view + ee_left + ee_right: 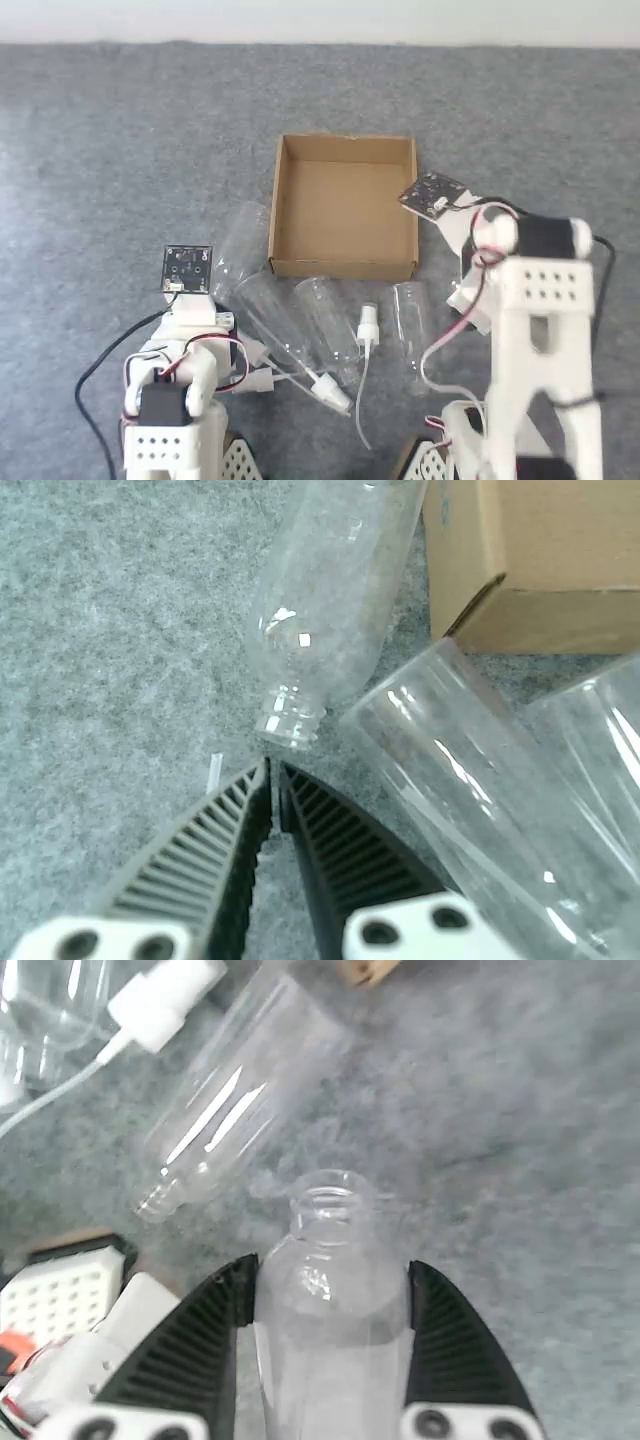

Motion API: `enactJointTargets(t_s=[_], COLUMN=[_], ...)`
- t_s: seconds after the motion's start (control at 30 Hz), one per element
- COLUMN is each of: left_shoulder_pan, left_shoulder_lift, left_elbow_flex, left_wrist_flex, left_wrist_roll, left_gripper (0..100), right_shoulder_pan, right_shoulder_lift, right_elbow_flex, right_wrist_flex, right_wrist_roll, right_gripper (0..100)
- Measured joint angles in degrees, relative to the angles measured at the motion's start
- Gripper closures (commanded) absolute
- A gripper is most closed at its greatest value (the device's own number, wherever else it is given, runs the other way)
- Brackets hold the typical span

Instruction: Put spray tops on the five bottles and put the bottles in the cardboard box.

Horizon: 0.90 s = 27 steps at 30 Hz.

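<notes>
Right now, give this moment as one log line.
left tool: shut, empty, near open neck of loose bottle | right tool: shut on held bottle, uncapped | cardboard box: no bottle inside

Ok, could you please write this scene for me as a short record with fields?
box: open, nothing inside
left gripper: shut, empty, close to the neck of a lying bottle that has no top
right gripper: shut on the held bottle, which has no top
spray top: loose on the carpet, between two other bottles in front of the box
task state: no bottle in the box yet
</notes>
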Motion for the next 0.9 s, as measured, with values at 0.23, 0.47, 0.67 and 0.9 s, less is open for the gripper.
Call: enactJointTargets(t_s=[0.23,0.47,0.67,0.9], left_shoulder_pan=[0.0,0.0,0.0,0.0], left_shoulder_lift=[0.0,0.0,0.0,0.0], left_elbow_flex=[0.0,0.0,0.0,0.0], left_wrist_flex=[0.0,0.0,0.0,0.0], left_wrist_roll=[0.0,0.0,0.0,0.0], left_gripper=[99,99,99,99], right_shoulder_pan=[-0.4,-7.0,-14.0,-19.1], right_shoulder_lift=[-8.5,-13.3,-18.6,-23.6], right_elbow_flex=[0.0,0.0,0.0,0.0], right_wrist_flex=[0.0,0.0,-1.9,-8.3], right_wrist_roll=[-9.2,-20.4,-32.1,-41.1], right_gripper=[91.6,91.4,91.8,91.6])
